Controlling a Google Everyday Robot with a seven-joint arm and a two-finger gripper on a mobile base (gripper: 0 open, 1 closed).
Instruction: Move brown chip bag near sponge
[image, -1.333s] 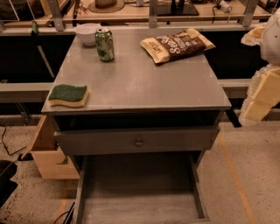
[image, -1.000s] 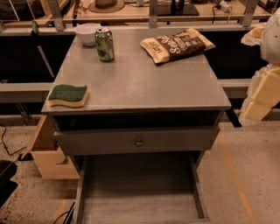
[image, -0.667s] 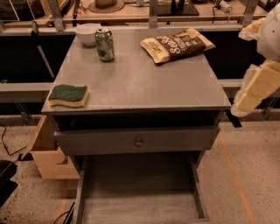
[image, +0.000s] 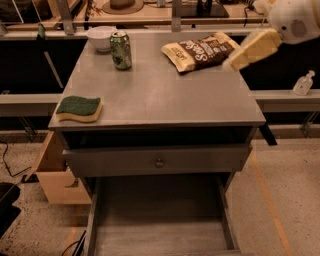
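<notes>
The brown chip bag (image: 200, 51) lies flat at the far right of the grey table top (image: 165, 95), with pale yellow ends and white lettering. The sponge (image: 79, 108), green top over yellow foam, lies at the near left corner of the table, far from the bag. My gripper (image: 234, 62) hangs from the cream arm (image: 290, 22) that reaches in from the upper right. Its tip is just beside the bag's right end, above the table's right edge. It holds nothing that I can see.
A green drink can (image: 120, 49) and a white bowl (image: 100, 37) stand at the far left of the table. Below the top is a shut drawer with a knob (image: 159, 162) and an open bottom drawer (image: 160, 225). A wooden box (image: 50, 175) sits on the floor at the left. A small clear bottle (image: 303, 83) stands at the right.
My arm has swung up and to the left, from beside the table's right side to the right end of the chip bag. The bag, sponge and can have not moved.
</notes>
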